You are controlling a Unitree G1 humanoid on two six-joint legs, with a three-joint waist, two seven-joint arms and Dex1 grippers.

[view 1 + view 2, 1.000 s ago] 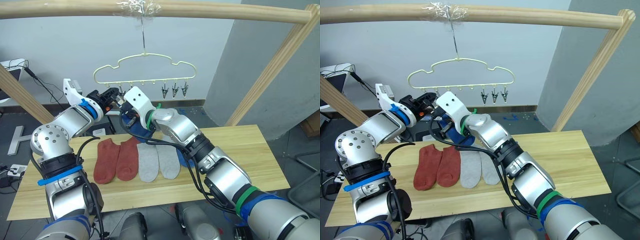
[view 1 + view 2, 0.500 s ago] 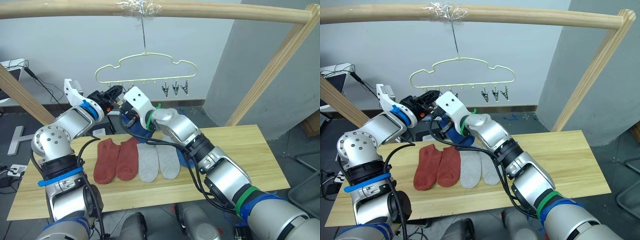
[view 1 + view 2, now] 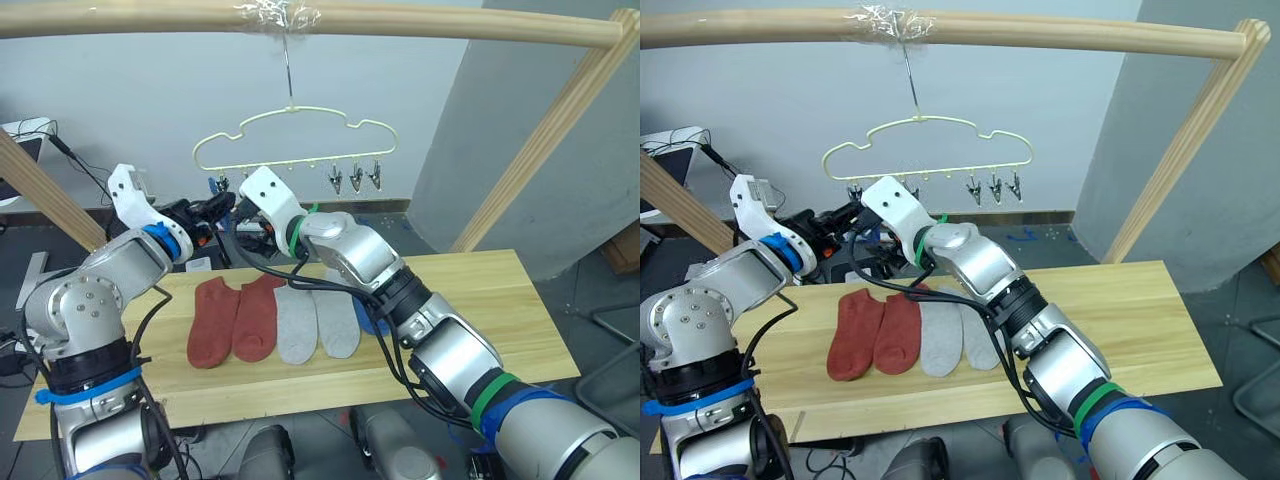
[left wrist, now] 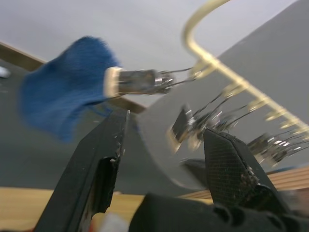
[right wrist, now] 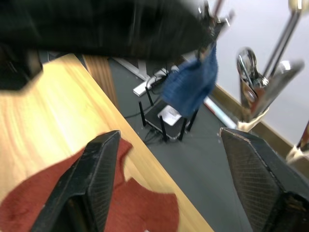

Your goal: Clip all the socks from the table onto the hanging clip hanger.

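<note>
Blue sock (image 4: 63,92) hanging down from end clip (image 4: 137,81), left gripper (image 4: 161,145) open, empty, right gripper (image 5: 183,169) part open.

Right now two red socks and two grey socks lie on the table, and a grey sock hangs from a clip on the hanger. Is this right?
Not quite: the hanging sock is blue, as the left wrist view shows. Two red socks and two grey socks do lie on the table, under the hanger.

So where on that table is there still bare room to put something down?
The table's right end, past the blue sock, is bare planks. So is the front strip below the sock toes, and the left end beside the rust-red socks. The middle is crowded: rust-red and grey socks side by side, with both arms above the back edge.
</note>
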